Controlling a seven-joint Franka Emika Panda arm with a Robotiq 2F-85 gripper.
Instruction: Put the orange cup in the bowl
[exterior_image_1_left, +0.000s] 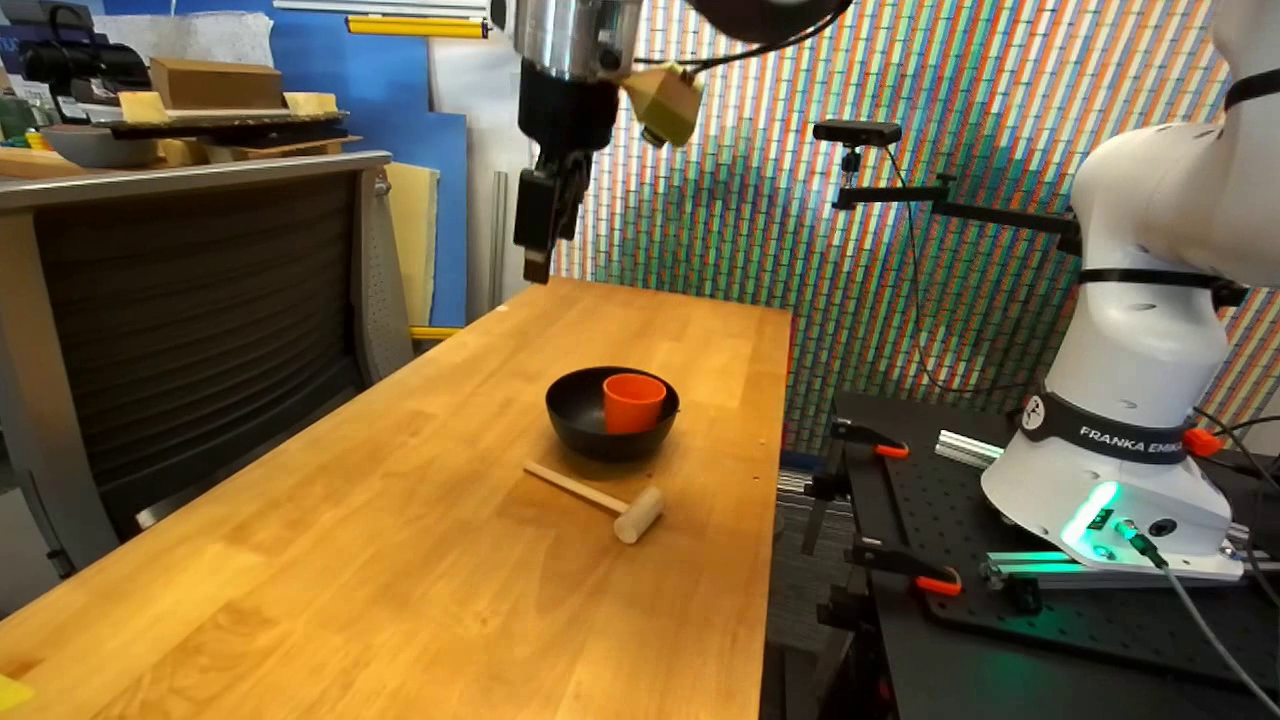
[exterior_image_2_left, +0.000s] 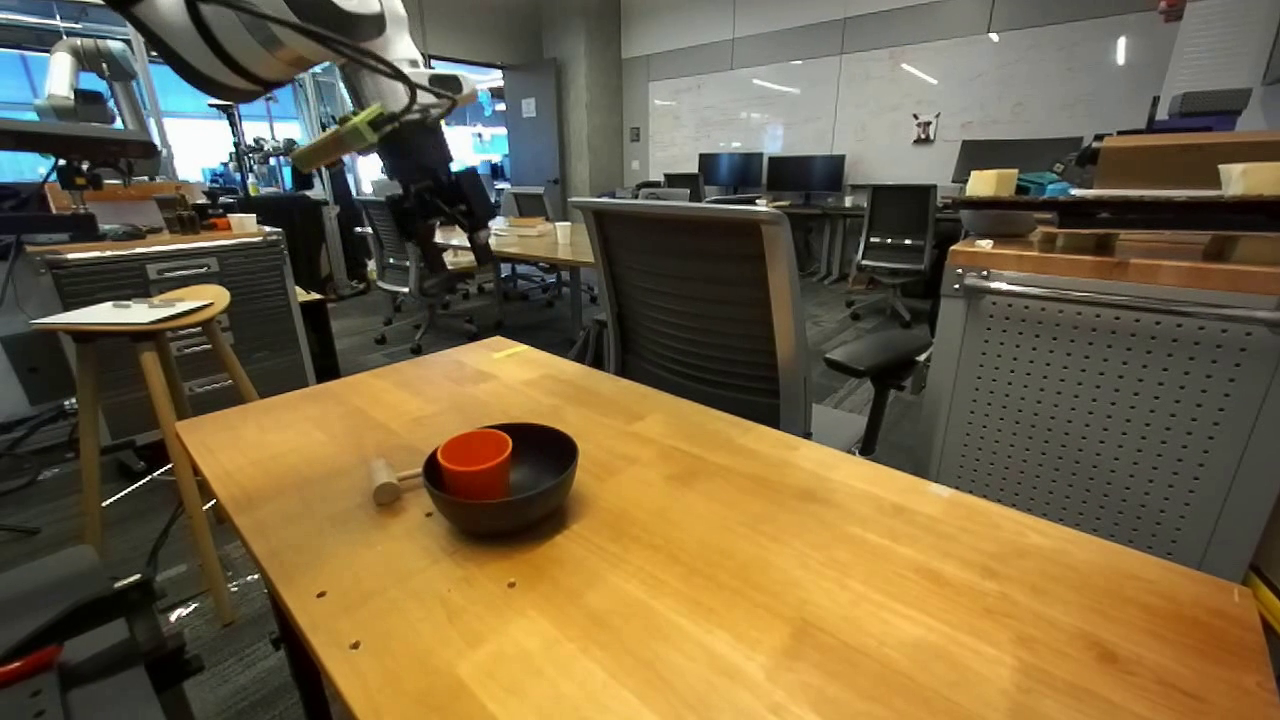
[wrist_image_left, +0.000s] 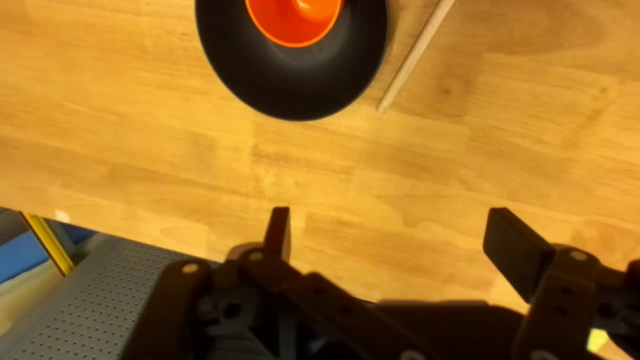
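The table (exterior_image_1_left: 430, 580) is used as the common support; it could be struck if the gripper (wrist_image_left: 396, 232) were lowered without a height check. The gripper is held high above it, well apart from everything on it, with its jaws spread wide and nothing held between them. The bowl (exterior_image_2_left: 520, 512) is set upright on the table, presumably unfastened; if its rim were caught by a jaw in descent, it could be slid or tipped with its load. The mallet (exterior_image_1_left: 610, 504) is laid just beside the bowl; it could be pushed against the bowl by a low sweep. The cup (exterior_image_1_left: 633, 405) is placed mouth up inside the bowl, off-centre near the rim, and the task is judged complete; it would most likely be toppled or lifted out by an unnecessary regrasp
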